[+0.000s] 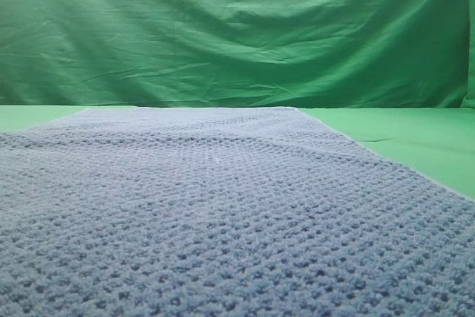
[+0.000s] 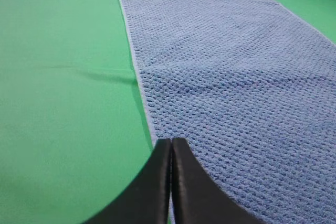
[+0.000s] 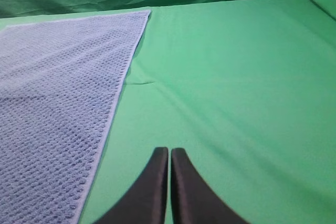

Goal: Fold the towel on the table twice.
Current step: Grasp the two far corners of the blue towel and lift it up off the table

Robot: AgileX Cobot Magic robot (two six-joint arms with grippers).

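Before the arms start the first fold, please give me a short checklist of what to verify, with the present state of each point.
1. The towel lies flat and unfolded on the table: ok.
2. Left gripper over the towel's left edge, jaws shut, holding nothing: not ok for a grasp.
3. Right gripper over bare table beside the towel's right edge, jaws shut: not ok.
4. Far corners of the towel visible: ok.
5. Near corners of the towel visible: cannot tell.
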